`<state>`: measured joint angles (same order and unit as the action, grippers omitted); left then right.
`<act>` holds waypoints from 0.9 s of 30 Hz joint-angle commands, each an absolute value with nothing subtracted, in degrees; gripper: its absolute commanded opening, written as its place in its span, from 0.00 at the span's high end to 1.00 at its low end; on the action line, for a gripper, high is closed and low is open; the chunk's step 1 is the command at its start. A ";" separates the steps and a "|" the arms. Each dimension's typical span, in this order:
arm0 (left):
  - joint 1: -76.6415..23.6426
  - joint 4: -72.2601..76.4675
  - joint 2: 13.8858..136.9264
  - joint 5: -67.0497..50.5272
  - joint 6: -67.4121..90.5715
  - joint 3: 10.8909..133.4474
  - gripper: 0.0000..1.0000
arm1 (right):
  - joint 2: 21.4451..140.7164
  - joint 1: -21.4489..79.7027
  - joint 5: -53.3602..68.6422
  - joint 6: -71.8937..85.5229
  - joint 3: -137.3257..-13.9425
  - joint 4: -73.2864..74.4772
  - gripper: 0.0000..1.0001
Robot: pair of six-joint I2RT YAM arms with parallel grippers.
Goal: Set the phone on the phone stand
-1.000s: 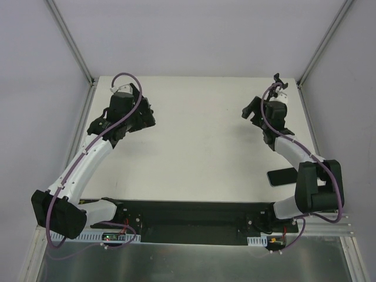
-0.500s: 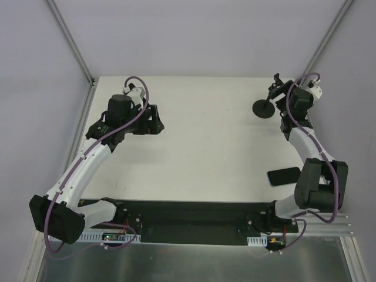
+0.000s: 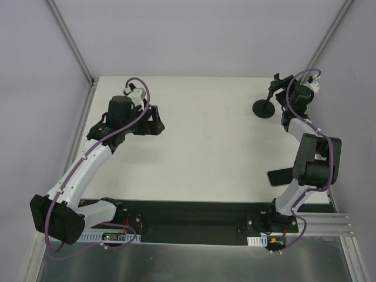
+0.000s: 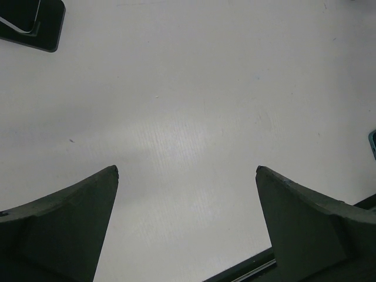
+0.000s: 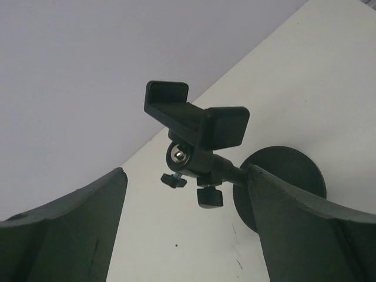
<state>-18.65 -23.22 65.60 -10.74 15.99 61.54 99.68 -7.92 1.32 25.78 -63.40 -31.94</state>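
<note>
Left gripper (image 4: 187, 170): fingers spread wide, empty, over far-left surface (image 3: 205, 147). Phone stand (image 3: 264, 108) upright, far right. Phone (image 3: 281, 175) flat on the surface, near right, beside right arm. Right gripper (image 5: 185, 169): fingers wide apart, facing stand's clamp, gripping nothing.

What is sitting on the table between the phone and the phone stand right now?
Nothing visible. No object shows on the table between the phone and the phone stand. Only the right arm hangs above that stretch, and it covers the phone's right end.
</note>
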 commanded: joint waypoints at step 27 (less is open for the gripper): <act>-15.21 -18.90 61.79 -16.52 18.28 59.59 0.01 | 100.12 3.06 26.50 13.36 -76.74 -25.05 0.99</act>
